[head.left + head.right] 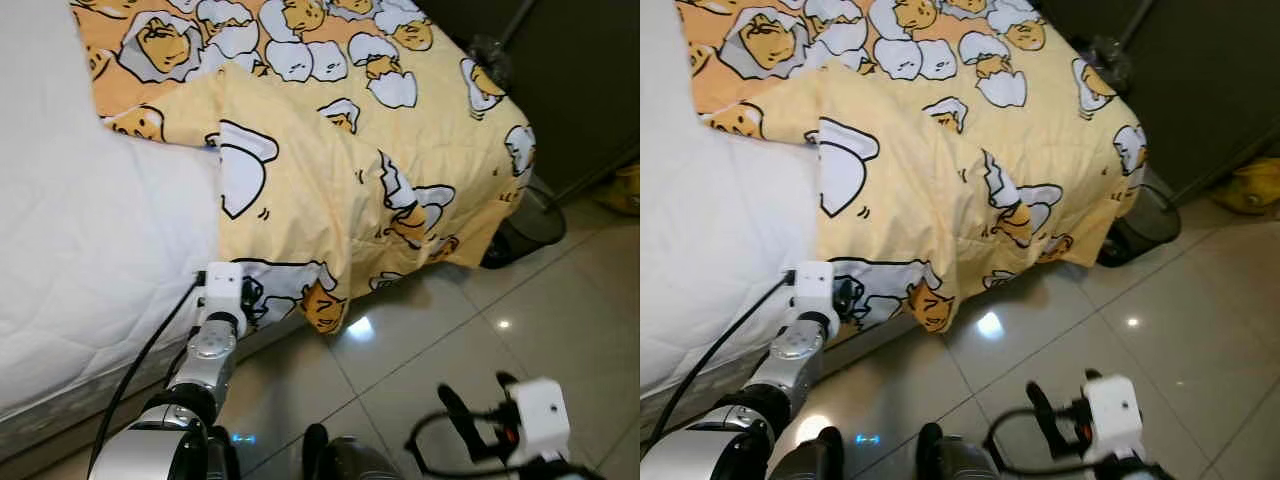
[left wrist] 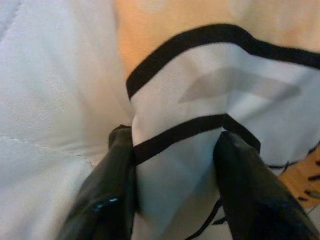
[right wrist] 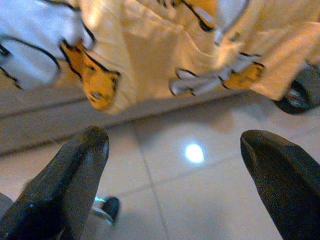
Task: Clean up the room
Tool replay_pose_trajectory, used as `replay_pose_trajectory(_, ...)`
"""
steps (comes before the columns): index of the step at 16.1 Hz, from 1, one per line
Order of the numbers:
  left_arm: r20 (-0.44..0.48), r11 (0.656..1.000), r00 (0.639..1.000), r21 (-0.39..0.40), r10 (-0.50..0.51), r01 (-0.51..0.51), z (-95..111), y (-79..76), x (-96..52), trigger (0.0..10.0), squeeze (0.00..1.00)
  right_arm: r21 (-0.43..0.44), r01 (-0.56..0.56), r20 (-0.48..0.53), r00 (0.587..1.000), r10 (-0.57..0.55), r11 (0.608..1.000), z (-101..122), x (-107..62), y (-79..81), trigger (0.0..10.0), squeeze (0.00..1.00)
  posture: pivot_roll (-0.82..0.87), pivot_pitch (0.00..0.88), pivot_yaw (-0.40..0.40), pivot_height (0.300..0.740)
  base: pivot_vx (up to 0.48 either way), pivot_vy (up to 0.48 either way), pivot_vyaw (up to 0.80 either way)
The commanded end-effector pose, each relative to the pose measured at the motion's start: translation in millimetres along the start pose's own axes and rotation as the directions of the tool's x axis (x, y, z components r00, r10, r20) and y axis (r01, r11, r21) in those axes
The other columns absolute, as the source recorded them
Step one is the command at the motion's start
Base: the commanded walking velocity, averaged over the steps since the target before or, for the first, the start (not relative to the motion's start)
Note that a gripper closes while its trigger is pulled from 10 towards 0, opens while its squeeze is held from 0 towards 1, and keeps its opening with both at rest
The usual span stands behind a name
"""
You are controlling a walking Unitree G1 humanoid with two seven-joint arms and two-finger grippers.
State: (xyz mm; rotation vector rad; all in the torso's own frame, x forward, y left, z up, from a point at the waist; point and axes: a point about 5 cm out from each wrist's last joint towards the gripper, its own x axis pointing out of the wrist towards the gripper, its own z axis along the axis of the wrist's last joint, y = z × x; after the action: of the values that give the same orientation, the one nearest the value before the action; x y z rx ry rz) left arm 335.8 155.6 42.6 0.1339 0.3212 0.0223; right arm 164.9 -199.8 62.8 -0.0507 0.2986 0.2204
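1. Where the yellow quilt [image 1: 330, 150] hangs over the bed's edge, its lower hem is met by the left pincer [image 1: 232, 292], seen at about 7 o'clock in the left eye view; in the left wrist view a fold of white, black-outlined fabric lies between the two black fingers [image 2: 107, 185], so the pincer is judged to be open around the quilt.
2. The quilt is spread across the far part of the bed, from 12 o'clock to 3 o'clock, with one corner folded back over the bare white mattress [image 1: 90, 250], which is exposed at 9 o'clock.
3. The right pincer [image 3: 175, 170] is held released above the tiled floor [image 1: 450, 330] at 5 o'clock, its fingers wide apart and grasping nothing.
4. A dark round object [image 1: 530, 225], too unclear to identify, stands on the floor by the bed's corner at 3 o'clock.
5. The step in hand is judged to be the straightening of the quilt. It would be done well if the fold were kept deep between the fingers, the hem lifted clear of the mattress edge before being drawn toward 9 o'clock, and the pull kept slow and even so that the thin fabric does not slip out or bunch.
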Motion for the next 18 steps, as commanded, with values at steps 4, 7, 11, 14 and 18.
replay_pose_trajectory(4,-0.158,0.988,0.976,0.018,-0.15,0.155,-36,-31.3,-13.7,0.0,0.0,0.078,-0.141,-0.099,0.984,0.148,0.987,-16,4.0,15.1,10.0,0.0,-0.14,0.3,-0.17,0.735,0.0,0.0,0.0)
replay_pose_trajectory(7,-0.153,0.987,0.975,0.016,-0.158,0.163,-32,-35.6,-12.7,0.0,0.0,0.067,-0.159,-0.117,0.979,0.166,0.985,-18,6.6,13.9,10.0,0.0,-0.14,0.276,-0.173,0.735,0.0,0.0,0.0)
replay_pose_trajectory(11,-0.135,0.988,0.979,-0.005,-0.151,0.152,-25,-35.7,-9.7,0.0,0.0,0.065,-0.161,-0.123,0.978,0.168,0.985,-18,7.7,13.4,10.0,0.0,-0.15,0.248,-0.171,0.735,0.0,0.0,0.0)
replay_pose_trajectory(14,-0.131,0.986,0.977,0.002,-0.167,0.168,-24,-35.3,-9.2,0.0,0.0,0.06,-0.16,-0.126,0.978,0.167,0.985,-20,11.8,15.0,10.0,0.0,-0.15,0.211,-0.153,0.735,0.0,0.0,0.0)
replay_pose_trajectory(18,-0.167,0.97,0.969,0.134,-0.18,0.203,-32,-29.0,-11.4,0.0,0.0,0.066,-0.151,-0.112,0.981,0.158,0.986,-21,23.6,17.6,10.0,0.0,-0.11,0.173,-0.113,0.735,0.0,0.0,0.0)
